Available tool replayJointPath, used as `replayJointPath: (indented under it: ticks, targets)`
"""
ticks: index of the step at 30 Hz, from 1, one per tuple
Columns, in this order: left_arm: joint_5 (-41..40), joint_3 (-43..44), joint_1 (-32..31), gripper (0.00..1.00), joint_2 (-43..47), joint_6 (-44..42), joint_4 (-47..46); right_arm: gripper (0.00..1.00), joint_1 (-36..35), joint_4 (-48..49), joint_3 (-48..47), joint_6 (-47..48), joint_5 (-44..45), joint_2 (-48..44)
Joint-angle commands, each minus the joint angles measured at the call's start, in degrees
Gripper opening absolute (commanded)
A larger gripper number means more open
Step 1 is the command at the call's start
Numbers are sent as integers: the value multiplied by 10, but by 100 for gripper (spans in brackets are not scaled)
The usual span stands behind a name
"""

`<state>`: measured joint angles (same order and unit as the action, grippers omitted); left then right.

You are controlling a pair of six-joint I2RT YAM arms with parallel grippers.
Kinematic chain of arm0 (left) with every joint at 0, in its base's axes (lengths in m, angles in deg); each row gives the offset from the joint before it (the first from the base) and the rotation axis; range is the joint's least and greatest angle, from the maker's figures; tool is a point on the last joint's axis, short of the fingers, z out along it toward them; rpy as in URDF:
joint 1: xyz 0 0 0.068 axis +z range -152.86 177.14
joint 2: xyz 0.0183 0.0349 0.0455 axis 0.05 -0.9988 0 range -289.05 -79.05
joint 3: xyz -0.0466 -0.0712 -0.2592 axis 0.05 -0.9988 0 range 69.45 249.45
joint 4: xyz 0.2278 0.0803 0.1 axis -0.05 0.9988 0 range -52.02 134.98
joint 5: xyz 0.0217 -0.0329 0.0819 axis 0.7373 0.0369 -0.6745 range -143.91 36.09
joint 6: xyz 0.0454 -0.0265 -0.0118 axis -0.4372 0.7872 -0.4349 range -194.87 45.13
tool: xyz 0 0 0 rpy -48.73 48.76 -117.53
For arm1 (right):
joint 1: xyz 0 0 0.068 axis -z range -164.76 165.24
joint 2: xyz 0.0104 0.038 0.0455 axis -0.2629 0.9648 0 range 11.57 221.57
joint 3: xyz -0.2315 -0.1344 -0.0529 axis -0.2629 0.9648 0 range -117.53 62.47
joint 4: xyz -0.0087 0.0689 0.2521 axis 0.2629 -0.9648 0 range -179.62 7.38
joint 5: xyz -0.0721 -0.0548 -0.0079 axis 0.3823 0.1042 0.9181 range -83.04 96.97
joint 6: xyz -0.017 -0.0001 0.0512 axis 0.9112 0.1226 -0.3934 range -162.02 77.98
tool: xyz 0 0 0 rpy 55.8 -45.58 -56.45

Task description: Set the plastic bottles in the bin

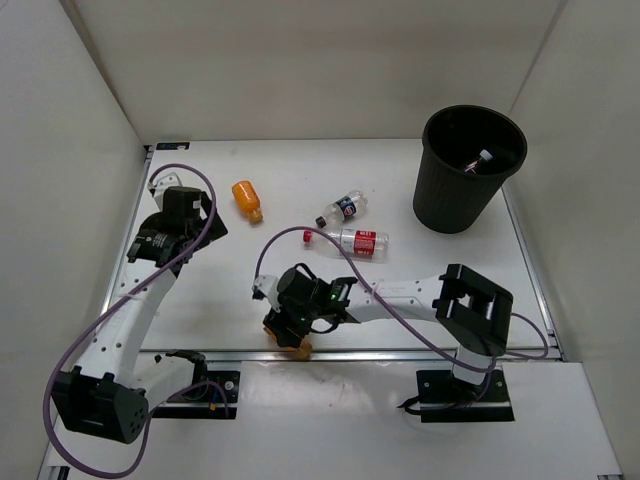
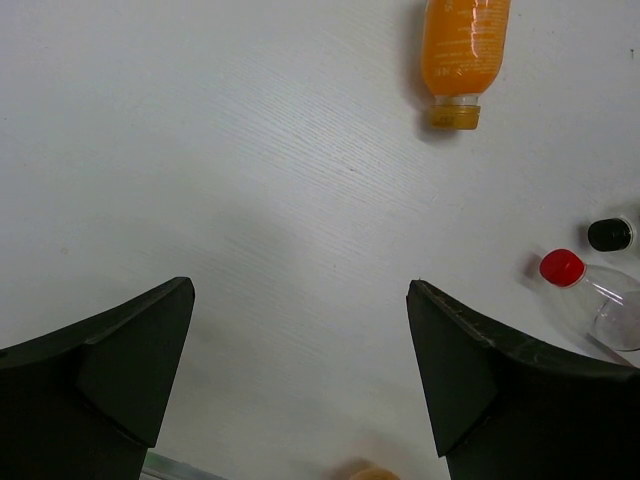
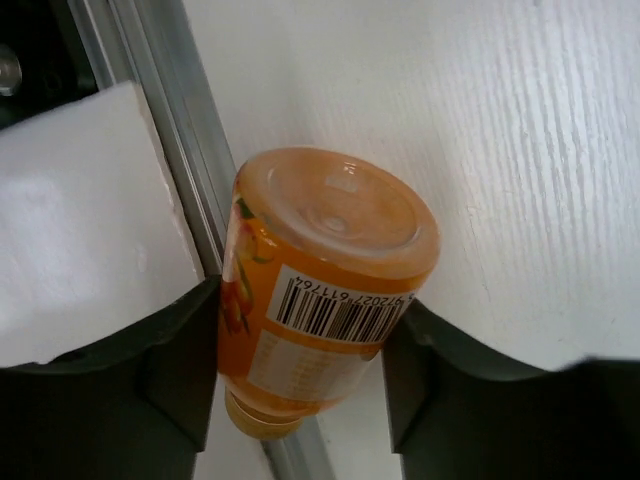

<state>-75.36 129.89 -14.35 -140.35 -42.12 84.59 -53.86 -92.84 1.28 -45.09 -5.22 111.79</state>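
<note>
Right wrist view: the right gripper [image 3: 300, 345] is pressed against both sides of the orange bottle [image 3: 325, 250], gripping its labelled body. The base faces the camera and the cap points away, over the metal edge rail [image 3: 170, 130]. It is probably light and stiff with a slick label, so a mid-body hold suits. The left gripper [image 2: 300, 350] stands apart, empty — the second orange bottle [image 2: 465, 50] lies well ahead, to the right.

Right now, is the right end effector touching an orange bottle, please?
Touching. The right wrist view shows the right end effector pressing the orange bottle's sides.
</note>
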Motion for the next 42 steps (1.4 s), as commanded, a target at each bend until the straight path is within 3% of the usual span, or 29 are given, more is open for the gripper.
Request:
replayJointPath:
  ticks: [1,7,10,14,15,16,17,19,23,31,33,35,36,37,42]
  targets:
    - [3,-2,7,99,13,-9,-15,41,19,50,-1,-26,2,-13]
    - [24,2,1,98,-13,-21,-11,34,76,31,-39,17,2,-104]
    - [44,-10,-15,99,-22,-25,-27,32,145,5,-74,26,14,-162]
    - [112,-35,-35,99,-36,-39,-68,37,322,-40,-132,25,-7,-209]
    - [129,-39,-50,98,-41,-44,-77,35,380,-54,-163,25,-13,-213]
    - [133,-44,-74,99,-45,-47,-80,24,408,-59,-185,25,-13,-211]
    - [130,-48,-85,99,-48,-50,-88,23,461,-58,-198,24,-14,-214]
    - [137,-59,-117,98,-58,-48,-100,25,544,-60,-254,25,23,-197]
    - [208,-81,-124,99,-57,-25,-154,30,650,-53,-327,11,54,-152]
    - [212,-75,-122,99,-66,-25,-165,37,690,-59,-348,58,231,-87]
    - [210,-69,-122,99,-74,-30,-161,44,706,-93,-363,50,262,-72]
    - [207,-58,-118,99,-81,-36,-154,64,711,-91,-358,34,256,-72]
    - [197,-48,-112,98,-87,-39,-146,89,711,-82,-347,34,245,-85]
    - [185,-36,-112,99,-93,-39,-142,99,708,-74,-344,34,238,-94]
    - [109,8,-91,99,-116,-25,-138,99,662,-65,-346,65,282,-129]
